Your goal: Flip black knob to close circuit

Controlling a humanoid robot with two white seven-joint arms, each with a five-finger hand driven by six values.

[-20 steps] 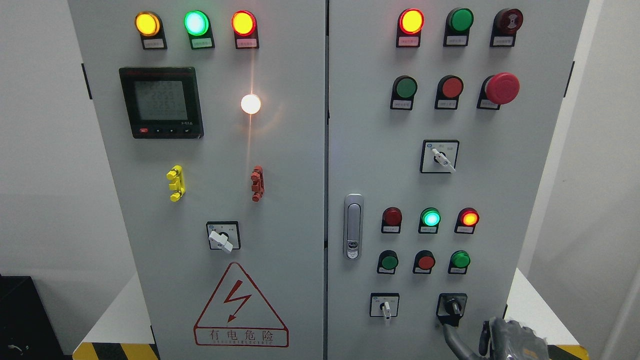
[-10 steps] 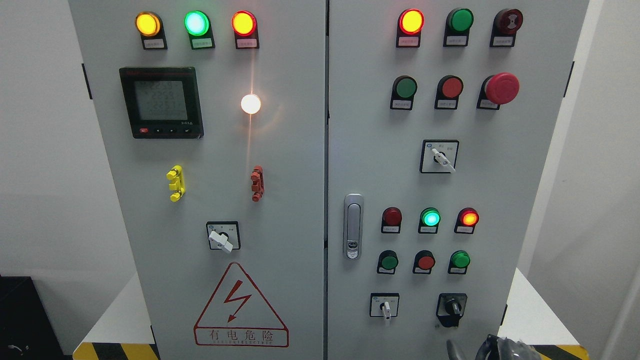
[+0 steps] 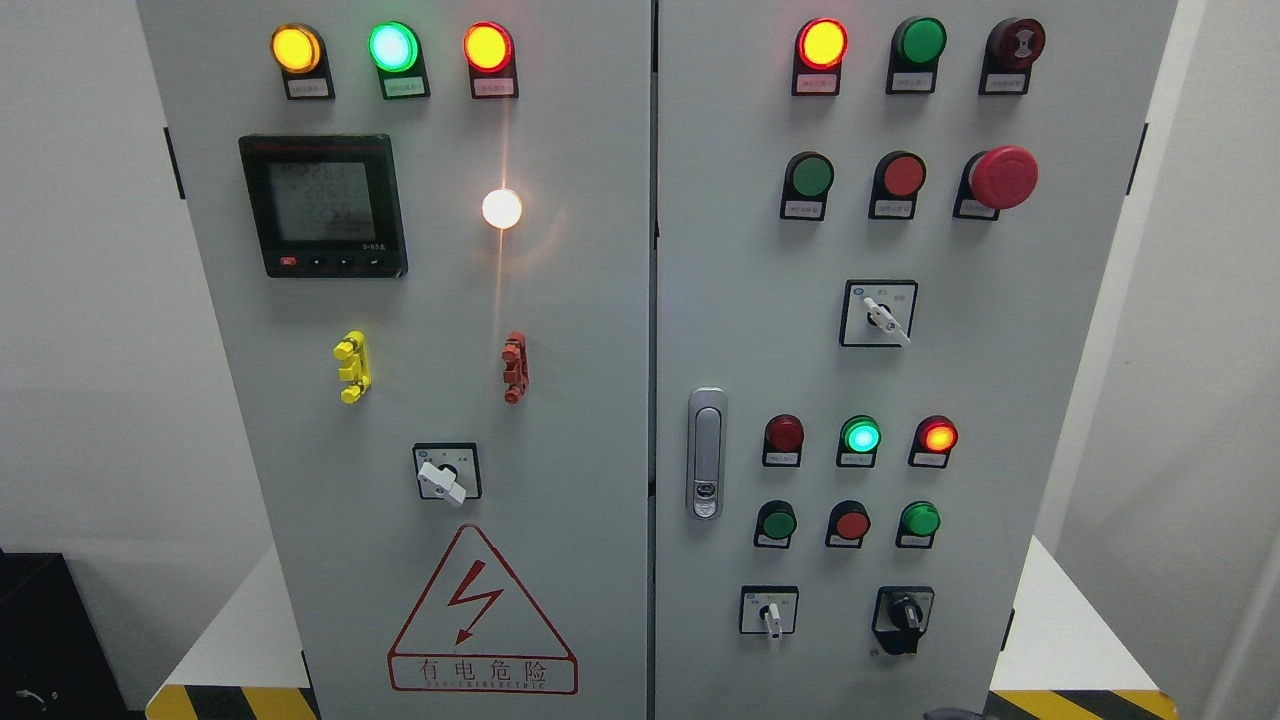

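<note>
The black rotary knob (image 3: 904, 612) low on the grey metal cabinet (image 3: 600, 400) sits ungripped, one hand just visible below it; the hand is withdrawing from the knob.

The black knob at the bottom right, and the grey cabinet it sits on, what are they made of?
The black knob looks like moulded plastic with a slight gloss, since it shows soft highlights on dark, rounded edges. The cabinet appears to be sheet metal with a matte light-grey painted coat: flat, even panels with a straight seam between two doors. Neither can be confirmed by sight alone.
</note>
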